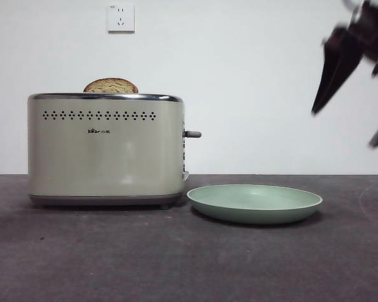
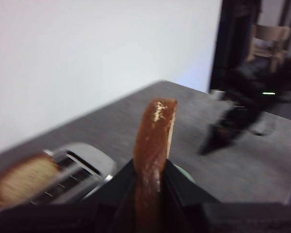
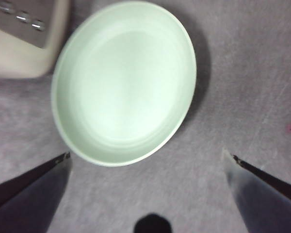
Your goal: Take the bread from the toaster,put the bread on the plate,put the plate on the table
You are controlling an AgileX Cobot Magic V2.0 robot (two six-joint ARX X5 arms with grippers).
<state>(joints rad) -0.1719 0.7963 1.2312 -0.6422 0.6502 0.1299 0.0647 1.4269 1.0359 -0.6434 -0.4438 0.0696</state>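
Aloft, left pincer (image 2: 150,182) clamps the bread (image 2: 154,145) — right pincer (image 3: 145,158) gapes above the plate (image 3: 123,82).

White wall socket (image 1: 121,18) upper left of front frame, on plain white wall (image 1: 252,88). Second dome-topped slice (image 1: 111,85) left of centre. Blurred wooden chair (image 2: 270,41) upper right in left wrist frame.

Cream toaster (image 1: 106,151) with a chrome top rim, a row of small dark vent holes, a tiny black logo and a grey lever at 3 o'clock; pale mint-green plate (image 3: 123,80); dark grey-brown table (image 1: 113,258); bread (image 2: 154,145) shows a glossy dark brown crust; the second slice (image 1: 111,86) is speckled tan, brown-edged; black jaws on both grippers
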